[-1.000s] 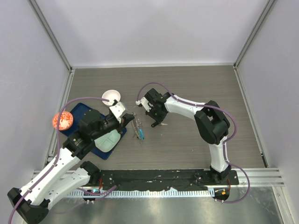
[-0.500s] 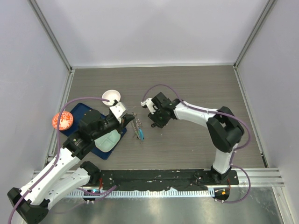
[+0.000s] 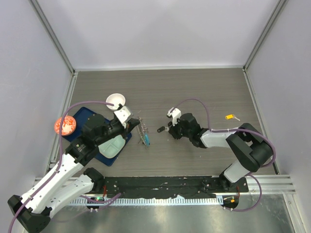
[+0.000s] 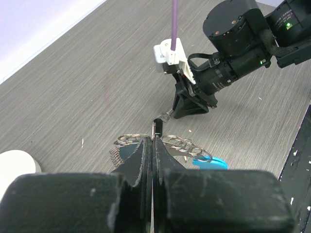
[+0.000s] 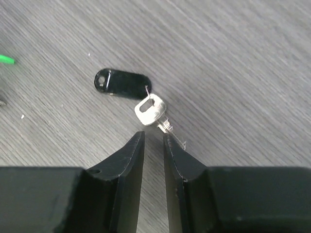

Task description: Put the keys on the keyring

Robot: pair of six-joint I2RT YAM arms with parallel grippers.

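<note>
key (image 5: 151, 108) on table (image 3: 204, 92), betw keyring (image 3: 144, 132) & R gripper (image 5: 153, 137)

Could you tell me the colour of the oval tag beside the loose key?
Oval tag is black; right wrist view.

Robotics lab test cell. Plain pale wall panels (image 3: 155, 29) in aluminium frame posts (image 3: 53, 36) box in grey wood-grain table (image 3: 209, 87). Two white-and-black arms, left arm (image 3: 63, 167) and right arm (image 3: 216, 138), bolted to black rail (image 3: 165, 184) at near edge. Purple cables (image 3: 194, 100) loop along both.
</note>
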